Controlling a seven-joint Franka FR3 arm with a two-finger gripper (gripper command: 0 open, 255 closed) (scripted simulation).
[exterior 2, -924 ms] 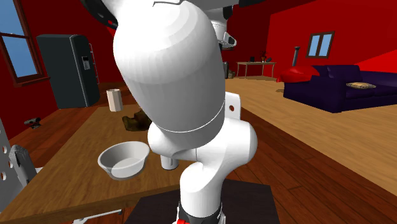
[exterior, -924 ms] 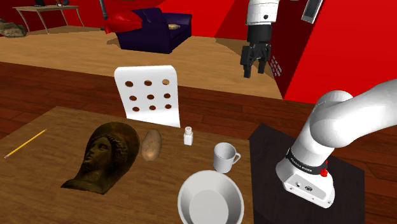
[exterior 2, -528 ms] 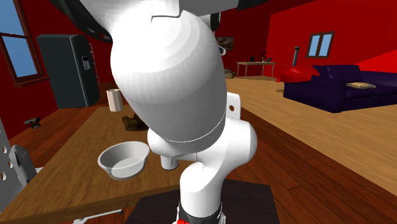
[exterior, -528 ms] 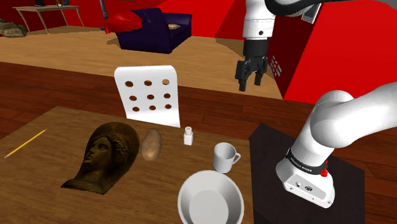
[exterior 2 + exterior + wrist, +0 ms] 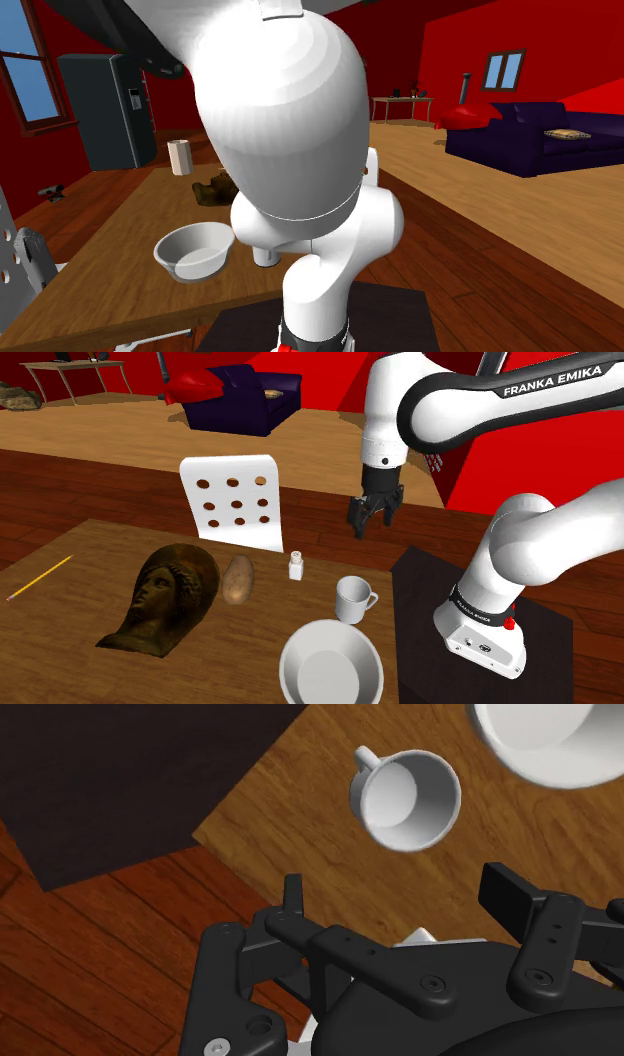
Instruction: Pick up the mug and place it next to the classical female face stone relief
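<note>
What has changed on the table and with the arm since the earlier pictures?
The arm swung its jaws down and toward the shoulder view's left, nearer the mug; they are open and hold nothing. The mug, bowl and relief stayed put.

White arm (image 5: pixel 540 542), dark joints, FRANKA EMIKA lettering (image 5: pixel 552 380), black claw (image 5: pixel 370 522)

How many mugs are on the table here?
1. The white mug stands upright on the table, beside the bowl and near the stand. The arm hides some tabletop in the second exterior view.
</note>
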